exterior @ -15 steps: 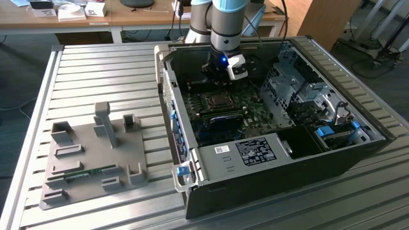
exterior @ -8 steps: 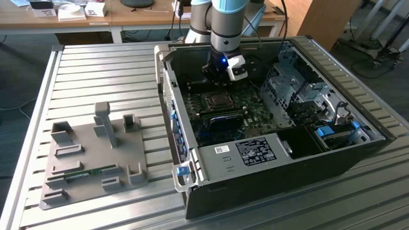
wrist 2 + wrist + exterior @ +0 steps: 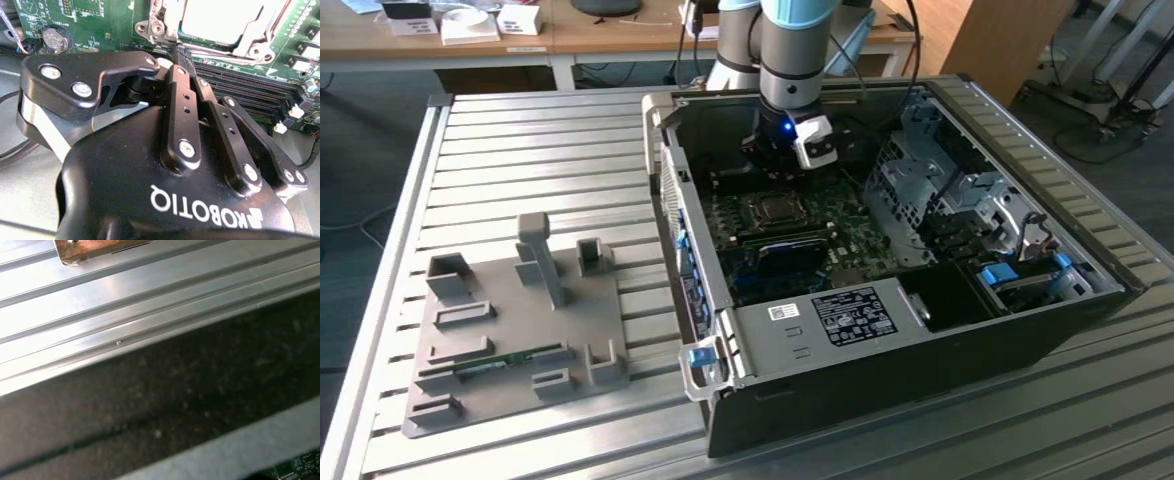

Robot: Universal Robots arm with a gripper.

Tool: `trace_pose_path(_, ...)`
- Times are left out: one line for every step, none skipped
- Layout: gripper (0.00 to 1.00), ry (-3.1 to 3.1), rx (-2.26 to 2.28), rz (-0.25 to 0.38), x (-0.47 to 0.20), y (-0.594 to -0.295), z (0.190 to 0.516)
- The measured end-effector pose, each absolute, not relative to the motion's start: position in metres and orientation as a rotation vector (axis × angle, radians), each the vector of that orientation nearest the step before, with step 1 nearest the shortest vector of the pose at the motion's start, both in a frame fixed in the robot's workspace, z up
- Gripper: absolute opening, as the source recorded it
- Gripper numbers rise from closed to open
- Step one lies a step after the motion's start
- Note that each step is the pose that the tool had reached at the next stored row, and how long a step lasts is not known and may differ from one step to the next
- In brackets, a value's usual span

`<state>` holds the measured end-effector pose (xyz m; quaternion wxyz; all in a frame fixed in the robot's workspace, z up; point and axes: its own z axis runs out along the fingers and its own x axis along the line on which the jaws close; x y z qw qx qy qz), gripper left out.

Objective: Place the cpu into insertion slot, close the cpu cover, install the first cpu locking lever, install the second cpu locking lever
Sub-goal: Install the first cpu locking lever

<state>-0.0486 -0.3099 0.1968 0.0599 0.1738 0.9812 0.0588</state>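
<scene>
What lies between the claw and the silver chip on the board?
The silver edge of the metal cover around the chip, seen in the second wrist view; the claw nearly reaches it.

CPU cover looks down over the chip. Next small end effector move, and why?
Probably a slight dip to catch a locking lever. The cpu cover appears to lie flat around the cpu, and the end effector sits at the cover's corner beside the memory slots. Whether either lever is latched, I cannot tell.
</scene>
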Motion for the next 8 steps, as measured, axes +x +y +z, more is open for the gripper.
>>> trace_pose_path(0.11,2.97,0.526,0.178,-0.0486,-0.3099,0.1969)
trace_pose_path(0.11,2.97,0.526,0.179,-0.0485,-0.3098,0.1974)
trace_pose_path(0.11,2.969,0.526,0.18,-0.0485,-0.3097,0.1984)
trace_pose_path(0.11,2.97,0.527,0.179,-0.0485,-0.3098,0.1997)
trace_pose_path(0.11,2.97,0.528,0.178,-0.0486,-0.3098,0.201)
trace_pose_path(0.11,2.97,0.529,0.178,-0.0486,-0.3097,0.202)
trace_pose_path(0.11,2.969,0.53,0.178,-0.0486,-0.3097,0.2026)
trace_pose_path(0.11,2.969,0.532,0.178,-0.0486,-0.3097,0.2028)
